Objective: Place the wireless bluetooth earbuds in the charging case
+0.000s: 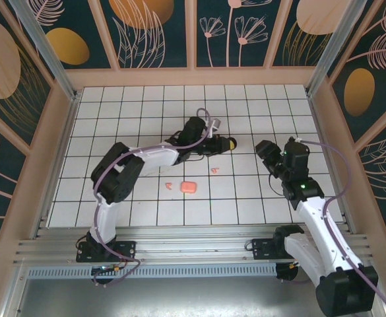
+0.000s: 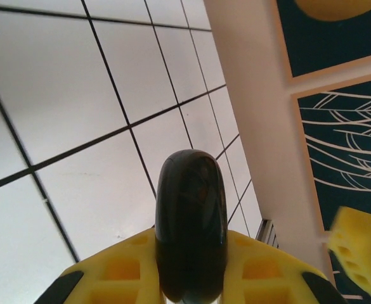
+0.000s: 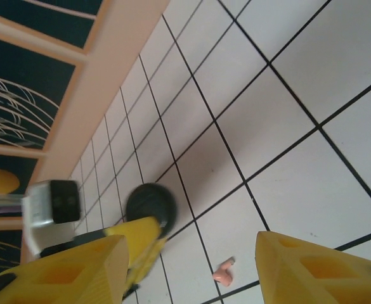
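Jaws of the left gripper (image 1: 223, 142) clench a black case (image 2: 191, 228) (mid-frame). Right gripper (image 3: 196, 246) gapes; a pink earbud (image 3: 224, 273) lies bottom centre.

You are getting open tiles all along the far wall (image 1: 193, 76). The left arm (image 1: 146, 158) is lying across the middle of the table (image 1: 245, 205), the left gripper (image 1: 222, 142) clamping a black case (image 2: 190, 215). The right arm (image 1: 305, 191) is hanging over the right side. Nearer you, a pink case (image 1: 189, 187) and two pink earbuds (image 1: 214, 170) are crowding the centre lane.
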`<state>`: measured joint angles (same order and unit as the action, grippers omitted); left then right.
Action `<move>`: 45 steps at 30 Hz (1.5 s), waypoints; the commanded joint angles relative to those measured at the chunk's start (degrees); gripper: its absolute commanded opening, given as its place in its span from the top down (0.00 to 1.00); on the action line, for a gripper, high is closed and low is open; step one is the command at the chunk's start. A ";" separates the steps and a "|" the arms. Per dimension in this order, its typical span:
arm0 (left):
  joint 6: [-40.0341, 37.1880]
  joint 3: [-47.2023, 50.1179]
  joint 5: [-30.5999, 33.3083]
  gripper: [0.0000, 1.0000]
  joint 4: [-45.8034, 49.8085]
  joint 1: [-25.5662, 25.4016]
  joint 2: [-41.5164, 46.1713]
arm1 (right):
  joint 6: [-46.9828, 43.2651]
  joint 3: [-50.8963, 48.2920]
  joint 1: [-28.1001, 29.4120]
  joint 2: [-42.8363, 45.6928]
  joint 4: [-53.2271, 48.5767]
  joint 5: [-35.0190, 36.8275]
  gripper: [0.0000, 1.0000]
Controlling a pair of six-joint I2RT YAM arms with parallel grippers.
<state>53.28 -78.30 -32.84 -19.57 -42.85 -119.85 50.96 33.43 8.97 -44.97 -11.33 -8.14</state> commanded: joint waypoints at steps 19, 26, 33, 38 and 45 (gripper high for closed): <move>0.42 -17.58 1.66 0.85 17.45 -3.16 -14.90 | -5.55 9.66 -3.51 -9.33 -6.90 -5.42 0.47; -1.26 -19.76 2.05 0.84 22.25 -3.47 -16.53 | -6.55 10.20 -3.51 -12.58 -7.61 -5.04 0.48; -2.76 -23.37 2.39 0.80 26.91 -3.47 -18.18 | -7.67 12.56 -3.50 -16.62 -7.59 -5.17 0.48; -3.97 -24.35 3.22 0.74 29.42 -3.44 -18.57 | -7.88 14.09 -3.49 -19.13 -7.04 -6.27 0.49; -5.32 -24.41 4.28 0.65 31.73 -3.47 -18.62 | -8.40 15.05 -3.49 -19.26 -7.80 -5.75 0.49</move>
<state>49.76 -101.30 -30.06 8.47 -46.09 -137.12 43.75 46.19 5.93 -64.45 -18.37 -13.61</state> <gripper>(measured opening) 0.336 0.513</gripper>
